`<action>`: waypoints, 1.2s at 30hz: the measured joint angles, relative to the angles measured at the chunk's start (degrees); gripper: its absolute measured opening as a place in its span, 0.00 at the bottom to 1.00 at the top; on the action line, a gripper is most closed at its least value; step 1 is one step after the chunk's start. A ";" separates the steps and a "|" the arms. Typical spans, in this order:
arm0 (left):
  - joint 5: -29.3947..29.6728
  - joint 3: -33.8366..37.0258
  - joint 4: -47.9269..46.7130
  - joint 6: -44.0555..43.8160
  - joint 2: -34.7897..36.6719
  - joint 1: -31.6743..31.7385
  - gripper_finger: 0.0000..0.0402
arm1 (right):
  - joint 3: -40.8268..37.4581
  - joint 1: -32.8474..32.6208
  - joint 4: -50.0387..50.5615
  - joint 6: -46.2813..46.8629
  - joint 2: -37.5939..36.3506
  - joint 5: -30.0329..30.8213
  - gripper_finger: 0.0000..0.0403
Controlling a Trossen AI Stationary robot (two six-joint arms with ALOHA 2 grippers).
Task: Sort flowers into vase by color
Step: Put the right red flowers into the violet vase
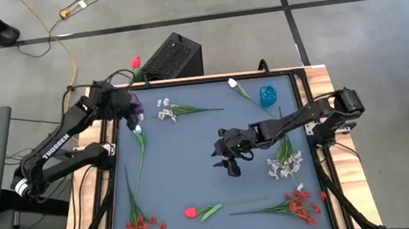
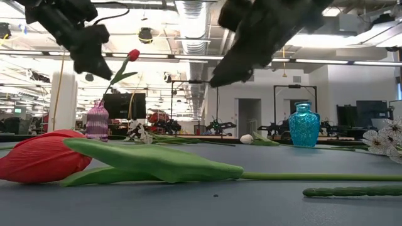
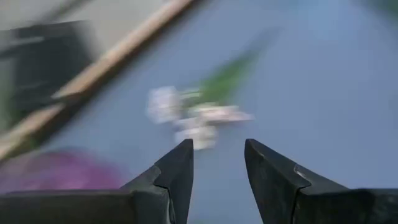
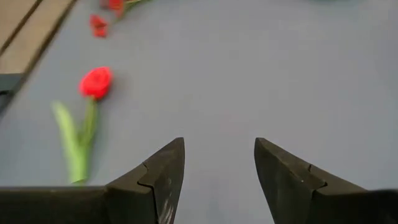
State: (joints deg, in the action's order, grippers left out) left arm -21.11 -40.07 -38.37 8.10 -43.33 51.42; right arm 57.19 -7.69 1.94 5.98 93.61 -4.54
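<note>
A purple vase (image 1: pixel 135 103) at the table's far left holds one red tulip (image 1: pixel 136 62), which stands upright in it (image 2: pixel 133 54). My left gripper (image 3: pixel 217 155) hovers open right beside that vase, aimed at a white cluster flower (image 3: pixel 193 115) lying on the mat. A blue vase (image 1: pixel 267 96) stands at the far right. My right gripper (image 4: pixel 219 158) hangs open above the middle of the mat (image 1: pixel 224 165), with a lying red tulip (image 4: pixel 95 82) ahead of it. Other red and white flowers lie scattered on the mat.
A white tulip (image 1: pixel 138 128) lies near the left gripper and another (image 1: pixel 232 83) by the blue vase. Red clusters lie at the near left (image 1: pixel 138 226) and near right (image 1: pixel 300 204), and white blooms (image 1: pixel 285 165) at the right. The mat's middle (image 1: pixel 193 153) is bare.
</note>
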 joint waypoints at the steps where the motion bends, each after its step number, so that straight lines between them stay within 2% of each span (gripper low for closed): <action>1: -3.98 0.00 -0.39 -0.02 0.00 -1.15 0.33 | 0.02 -0.85 1.46 0.57 -0.75 -0.06 0.55; 4: -9.99 0.00 -0.33 -0.26 0.00 -6.51 0.33 | 0.02 -4.03 5.49 1.38 -2.25 -0.08 0.55; 8: -8.48 0.00 -0.01 -0.75 0.00 -17.07 0.33 | 0.02 -9.82 7.07 -0.03 -2.43 -0.06 0.55; 10: -6.15 0.02 1.31 -2.01 0.00 -23.00 0.33 | 0.02 -12.82 6.67 -0.24 -2.43 0.51 0.55; 18: 9.31 0.09 8.78 -7.84 -0.35 -46.85 0.33 | 0.11 -22.25 3.68 1.62 0.97 11.83 0.55; 24: 17.36 3.96 20.07 -10.82 -0.94 -61.86 0.33 | 0.29 -24.67 -1.68 2.16 6.78 13.95 0.55; 30: 19.49 10.16 32.33 -12.26 -0.92 -69.78 0.33 | 4.01 -25.55 2.67 4.31 9.33 15.01 0.55; 36: 20.18 13.16 38.98 -11.95 -0.92 -72.11 0.33 | 10.59 -27.36 20.96 14.60 9.15 13.26 0.55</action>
State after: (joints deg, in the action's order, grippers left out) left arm -0.93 -26.91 0.61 -3.85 -44.25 -20.69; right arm 67.78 -35.04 22.89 20.58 102.76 8.71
